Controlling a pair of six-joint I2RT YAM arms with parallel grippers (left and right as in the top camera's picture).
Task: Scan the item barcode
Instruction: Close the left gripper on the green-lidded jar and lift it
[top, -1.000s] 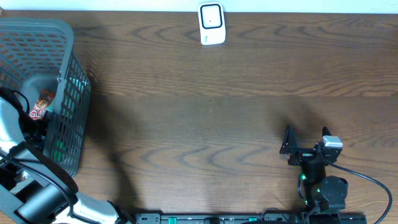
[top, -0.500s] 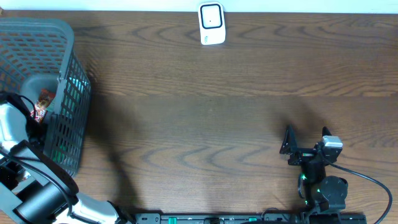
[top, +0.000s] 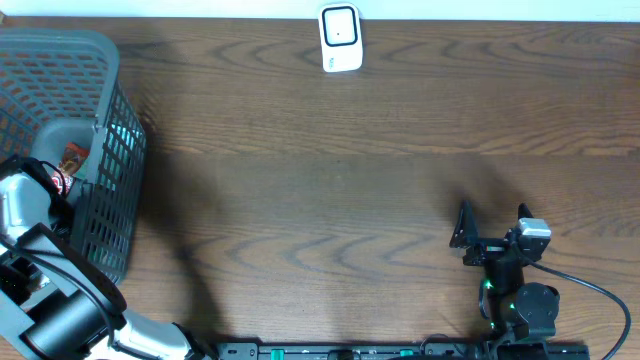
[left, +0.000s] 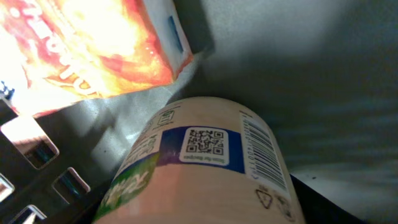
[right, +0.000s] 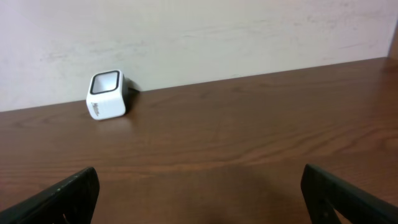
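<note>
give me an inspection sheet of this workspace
surface: brown wooden table, no spills seen
job's things: white scanner upright at the far edge; cylindrical container lying in the grey mesh basket, its barcode facing the left wrist camera
clutter: orange packet beside the container
grippers: left gripper down inside the basket, opening unclear; right gripper open, holding nothing, at the near edge
cables: black cable looping from the right arm's base
surroundings: pale wall behind the table

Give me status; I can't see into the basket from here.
Left gripper down in basket, jaws unclear. Right gripper open, idle. Barcoded tub in basket, far from scanner. Orange packet beside it.
</note>
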